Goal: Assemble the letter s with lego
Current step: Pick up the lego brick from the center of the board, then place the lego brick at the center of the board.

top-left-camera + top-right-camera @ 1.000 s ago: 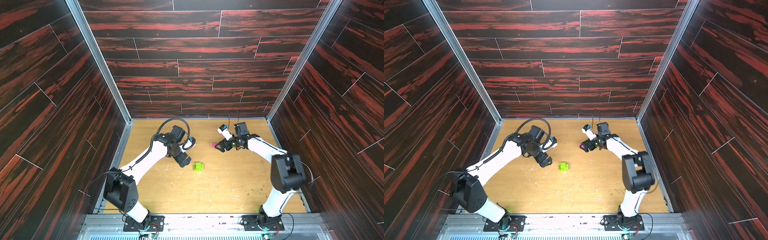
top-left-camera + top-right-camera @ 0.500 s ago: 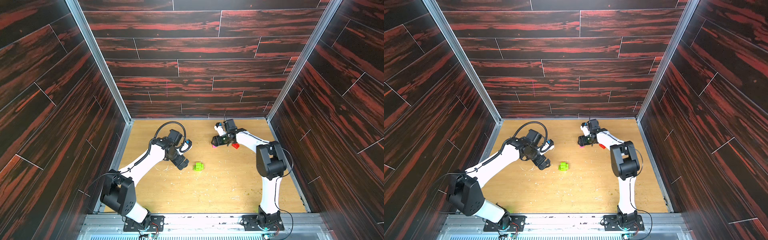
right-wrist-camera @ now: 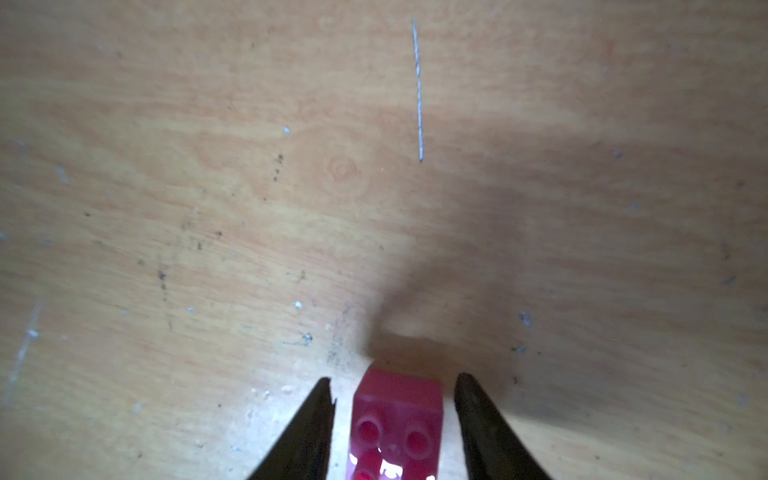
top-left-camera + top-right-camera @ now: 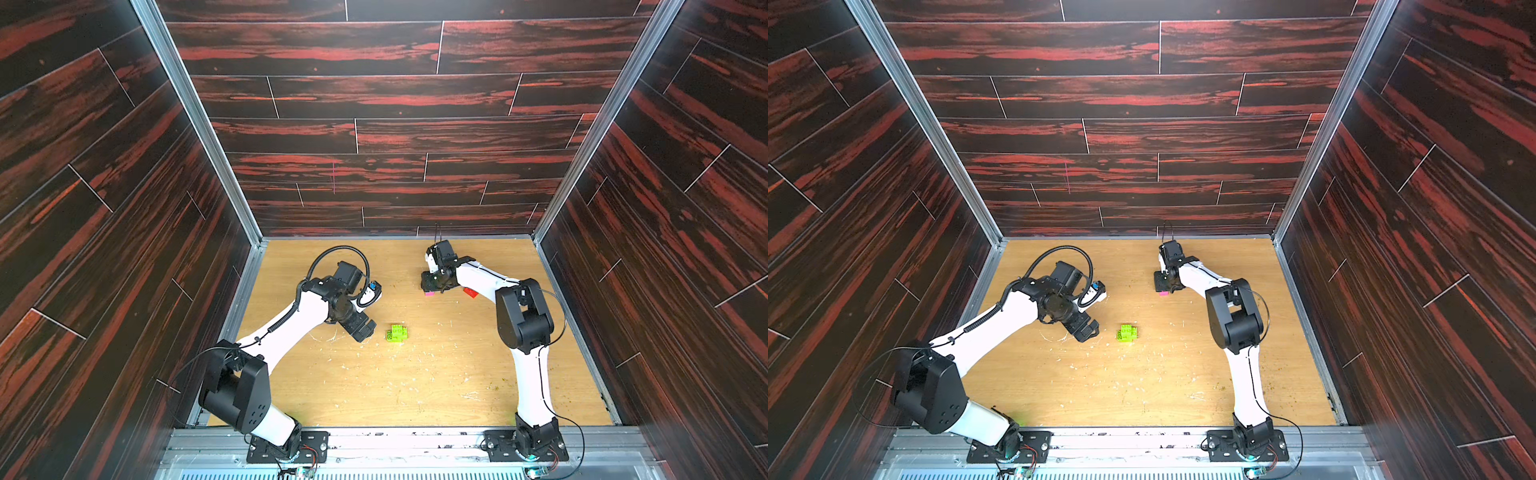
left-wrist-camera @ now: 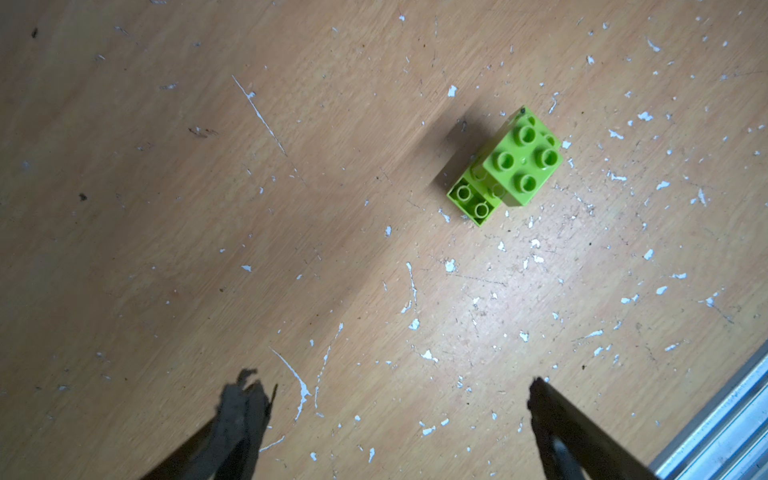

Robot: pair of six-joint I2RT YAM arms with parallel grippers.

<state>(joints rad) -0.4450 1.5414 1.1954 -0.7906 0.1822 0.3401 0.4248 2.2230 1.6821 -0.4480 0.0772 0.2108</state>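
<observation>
Right gripper [image 4: 433, 286] straddles the small pink studded plastic brick [image 4: 429, 293], and we count one pink, one red and a green stack.

In both top views the pink brick lies directly beneath it at the far side of the bench [image 4: 374, 395]. In a top view one red studded brick [image 4: 470, 292] lies beside that arm, and the lime-green studded brick stack [image 4: 397, 333] sits nearest the left gripper [image 4: 362, 331]. In the left wrist view that gripper gapes wide and empty with the stack ahead; we see two green bricks for certain. In the right wrist view narrow jaws flank the pink brick lengthwise, not yet touching.

Glossy plastic pink brick [image 3: 397, 419] on scuffed, matt wood tabletop [image 3: 208, 166].
</observation>
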